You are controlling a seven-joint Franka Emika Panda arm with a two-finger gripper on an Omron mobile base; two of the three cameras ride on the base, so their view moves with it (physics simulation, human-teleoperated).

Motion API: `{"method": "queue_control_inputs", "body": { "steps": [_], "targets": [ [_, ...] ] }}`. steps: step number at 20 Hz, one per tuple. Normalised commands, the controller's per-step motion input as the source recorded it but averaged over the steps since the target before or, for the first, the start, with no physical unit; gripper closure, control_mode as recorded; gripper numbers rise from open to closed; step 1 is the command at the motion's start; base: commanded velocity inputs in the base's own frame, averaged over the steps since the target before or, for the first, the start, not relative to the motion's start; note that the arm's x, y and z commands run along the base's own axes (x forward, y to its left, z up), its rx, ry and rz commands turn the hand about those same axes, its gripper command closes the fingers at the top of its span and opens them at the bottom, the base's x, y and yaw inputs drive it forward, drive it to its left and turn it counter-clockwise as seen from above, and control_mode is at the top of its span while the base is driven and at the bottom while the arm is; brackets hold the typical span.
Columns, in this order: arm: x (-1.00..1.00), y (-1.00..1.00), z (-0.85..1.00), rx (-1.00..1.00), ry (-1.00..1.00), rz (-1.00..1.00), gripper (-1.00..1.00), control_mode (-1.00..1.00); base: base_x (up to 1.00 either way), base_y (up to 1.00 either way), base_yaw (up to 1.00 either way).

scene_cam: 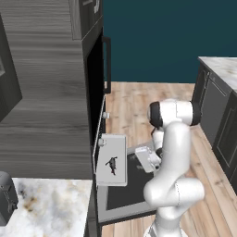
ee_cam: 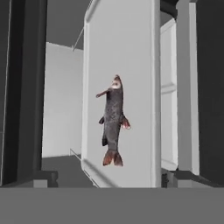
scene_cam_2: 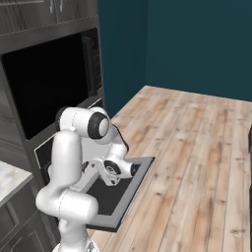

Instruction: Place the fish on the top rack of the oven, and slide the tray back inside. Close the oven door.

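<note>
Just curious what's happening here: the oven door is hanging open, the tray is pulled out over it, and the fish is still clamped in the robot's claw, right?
Not quite. The fish lies on the pulled-out tray, over the open oven door; the end effector is open and holds nothing. The left base view shows it.

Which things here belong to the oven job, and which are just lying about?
Job:
- small dark grey fish, lying on the tray
- flat light grey tray, pulled out
- grey-framed dark glass oven door, open
- grey-cavity wall oven

Lying about:
- speckled stone counter
- dark appliance on it
</note>
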Motion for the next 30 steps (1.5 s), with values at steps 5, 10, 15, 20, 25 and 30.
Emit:
{"method": "queue_control_inputs", "body": {
  "steps": [5,10,15,20,25,30],
  "targets": [
    [0.11,0.57,-0.23,0.00,-0.04,0.00,-1.00,-1.00,0.00,0.00,0.00],
    [0.37,0.20,-0.31,-0.01,-0.09,0.00,-1.00,-1.00,0.00,0.00,0.00],
    [0.37,0.00,-0.44,-0.04,-0.09,0.00,-1.00,-1.00,0.00,0.00,0.00],
    [0.16,0.00,-0.43,-0.05,-0.05,0.00,-1.00,-1.00,0.00,0.00,0.00],
    [0.29,0.14,-0.30,-0.02,-0.01,0.00,-1.00,-1.00,0.00,0.00,0.00],
    [0.42,0.62,-0.03,0.00,0.00,-0.01,-1.00,-1.00,0.00,0.00,0.00]
  ]
}}
